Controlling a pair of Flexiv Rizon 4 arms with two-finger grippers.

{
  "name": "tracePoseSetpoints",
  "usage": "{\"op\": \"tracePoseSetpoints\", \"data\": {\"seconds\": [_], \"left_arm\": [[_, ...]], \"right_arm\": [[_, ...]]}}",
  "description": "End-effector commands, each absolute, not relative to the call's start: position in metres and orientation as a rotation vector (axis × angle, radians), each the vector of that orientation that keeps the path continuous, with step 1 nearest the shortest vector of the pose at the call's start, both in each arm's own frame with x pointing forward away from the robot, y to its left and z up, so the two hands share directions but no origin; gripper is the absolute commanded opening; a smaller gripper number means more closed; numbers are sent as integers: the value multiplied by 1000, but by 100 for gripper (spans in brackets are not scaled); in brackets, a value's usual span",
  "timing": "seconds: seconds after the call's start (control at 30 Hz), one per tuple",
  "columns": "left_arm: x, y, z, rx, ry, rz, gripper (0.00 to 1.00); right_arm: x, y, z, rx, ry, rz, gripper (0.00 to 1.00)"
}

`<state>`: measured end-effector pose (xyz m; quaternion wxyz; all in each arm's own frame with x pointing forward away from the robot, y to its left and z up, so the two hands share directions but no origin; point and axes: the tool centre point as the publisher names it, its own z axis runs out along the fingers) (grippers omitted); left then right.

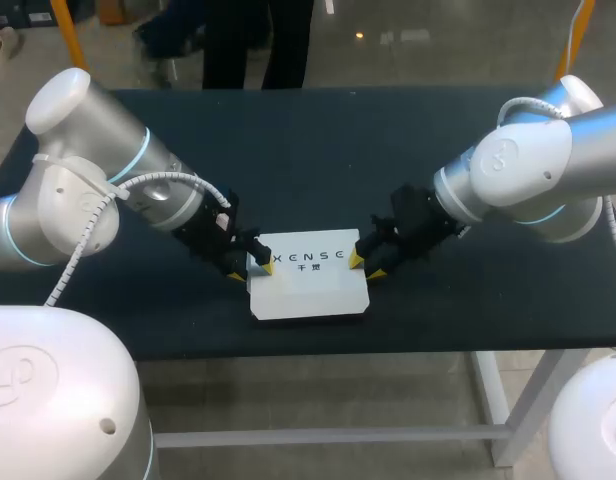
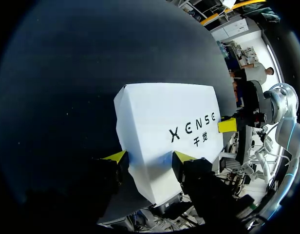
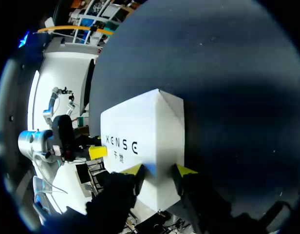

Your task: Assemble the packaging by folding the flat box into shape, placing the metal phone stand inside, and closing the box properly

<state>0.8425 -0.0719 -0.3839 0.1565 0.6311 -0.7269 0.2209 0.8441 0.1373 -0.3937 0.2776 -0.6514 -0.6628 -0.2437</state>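
The white box (image 1: pixel 308 285) lies closed and flat on the dark table (image 1: pixel 308 140), printed face up. My left gripper (image 1: pixel 248 268) sits at its far left corner. In the left wrist view (image 2: pixel 150 157) one yellow tip presses the side wall and the other rests on the top face of the box (image 2: pixel 164 117). My right gripper (image 1: pixel 364 266) holds the far right corner the same way, its tips (image 3: pixel 159 170) astride the edge of the box (image 3: pixel 140 126). Each wrist view shows the other arm's yellow tip across the box. No phone stand is in sight.
Dark tabletop (image 1: pixel 458 310) stretches bare around the box on all sides. The box sits near the table's front edge (image 1: pixel 308 345). A person stands beyond the far edge, not touching anything.
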Motion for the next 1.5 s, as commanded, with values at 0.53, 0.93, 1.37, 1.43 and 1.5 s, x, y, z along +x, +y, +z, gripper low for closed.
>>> {"op": "tracePoseSetpoints", "data": {"seconds": [0.53,0.93,1.37,1.43,1.5], "left_arm": [[841,-70,-388,1770,-2079,651,57],[839,-65,-386,1670,-2087,672,56],[841,-68,-386,1612,-2083,674,59],[842,-69,-386,1609,-2082,672,60],[842,-69,-386,1608,-2081,669,61]], "right_arm": [[847,141,-396,-1729,-1779,-649,44],[848,141,-397,-1708,-1775,-645,44],[848,142,-396,-1703,-1773,-639,44],[848,142,-396,-1702,-1775,-639,44],[848,143,-396,-1698,-1776,-637,44]]}}
